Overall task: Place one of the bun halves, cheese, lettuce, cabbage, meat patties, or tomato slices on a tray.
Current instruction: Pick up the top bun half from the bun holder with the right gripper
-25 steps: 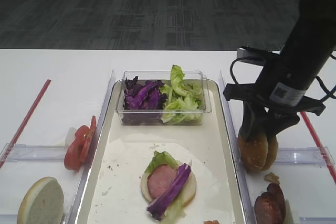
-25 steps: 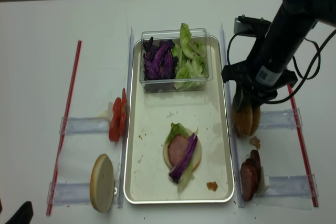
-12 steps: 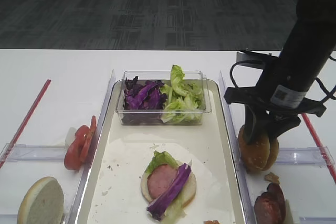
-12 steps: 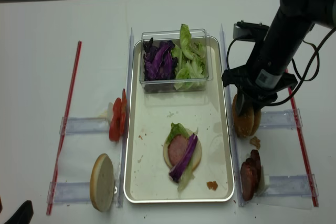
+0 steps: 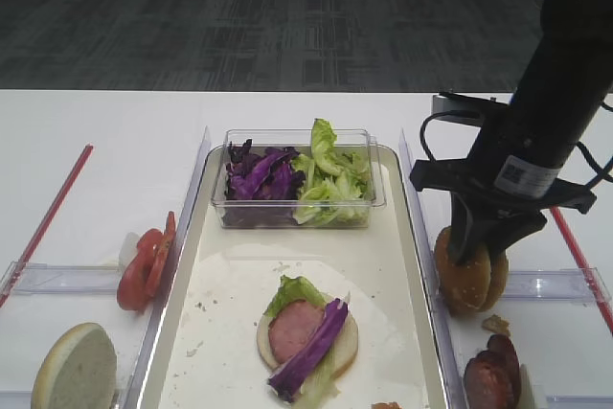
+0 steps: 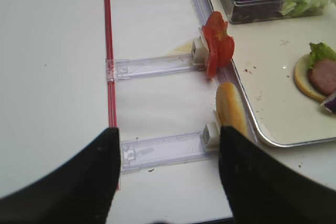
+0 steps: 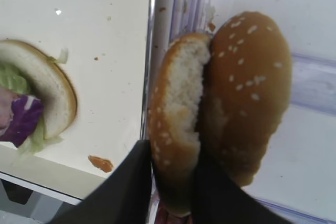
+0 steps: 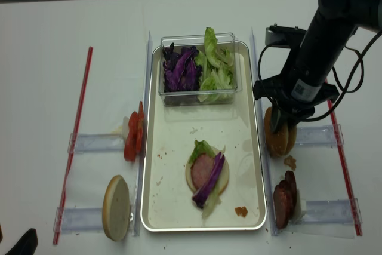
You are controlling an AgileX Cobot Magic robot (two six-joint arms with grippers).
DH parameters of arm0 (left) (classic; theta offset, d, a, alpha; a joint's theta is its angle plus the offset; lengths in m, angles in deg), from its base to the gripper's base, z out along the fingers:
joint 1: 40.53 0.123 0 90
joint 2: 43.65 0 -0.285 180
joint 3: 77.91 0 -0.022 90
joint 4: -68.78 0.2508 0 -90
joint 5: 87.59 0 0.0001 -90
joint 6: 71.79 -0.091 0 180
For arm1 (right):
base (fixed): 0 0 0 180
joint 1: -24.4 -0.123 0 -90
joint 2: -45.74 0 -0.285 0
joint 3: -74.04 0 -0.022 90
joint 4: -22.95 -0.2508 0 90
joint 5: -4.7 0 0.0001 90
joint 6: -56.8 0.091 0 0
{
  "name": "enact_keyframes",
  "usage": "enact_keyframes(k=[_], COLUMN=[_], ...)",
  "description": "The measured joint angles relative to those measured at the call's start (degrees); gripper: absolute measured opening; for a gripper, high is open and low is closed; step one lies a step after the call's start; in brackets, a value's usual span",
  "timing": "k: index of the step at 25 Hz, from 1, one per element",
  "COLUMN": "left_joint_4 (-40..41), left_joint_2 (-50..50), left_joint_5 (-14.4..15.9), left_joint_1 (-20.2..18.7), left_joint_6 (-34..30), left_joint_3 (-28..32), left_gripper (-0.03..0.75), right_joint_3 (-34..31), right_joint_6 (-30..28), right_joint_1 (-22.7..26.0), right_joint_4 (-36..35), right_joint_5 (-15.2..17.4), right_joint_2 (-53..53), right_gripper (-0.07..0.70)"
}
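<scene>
Buns first: my right gripper pinches one of two sesame bun halves standing on edge just right of the tray, its dark fingers closed on either side. A third half stands left of the tray, a fourth lies on it under one pink patty. My left gripper gapes wide and holds nothing
</scene>
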Motion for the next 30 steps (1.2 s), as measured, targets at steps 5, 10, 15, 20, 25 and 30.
enact_keyframes(k=[5,10,15,20,25,30], left_joint_4=[0.0,0.0,0.0,0.0,0.0,0.0], left_joint_2=[0.0,0.0,0.0,0.0,0.0,0.0], left_joint_5=[0.0,0.0,0.0,0.0,0.0,0.0], left_joint_1=[0.0,0.0,0.0,0.0,0.0,0.0], left_joint_6=[0.0,0.0,0.0,0.0,0.0,0.0], left_joint_3=[0.0,0.0,0.0,0.0,0.0,0.0], left_gripper=[0.396,0.396,0.396,0.396,0.396,0.396], right_joint_3=[0.0,0.0,0.0,0.0,0.0,0.0], right_joint_6=[-0.1,-0.1,-0.1,-0.1,-0.1,-0.1], right_joint_1=[0.0,0.0,0.0,0.0,0.0,0.0], right_joint_4=[0.0,0.0,0.0,0.0,0.0,0.0], right_joint_5=[0.0,0.1,0.1,0.1,0.1,0.1], right_joint_2=[0.0,0.0,0.0,0.0,0.0,0.0], right_gripper=[0.195,0.169,0.163,0.162,0.145,0.132])
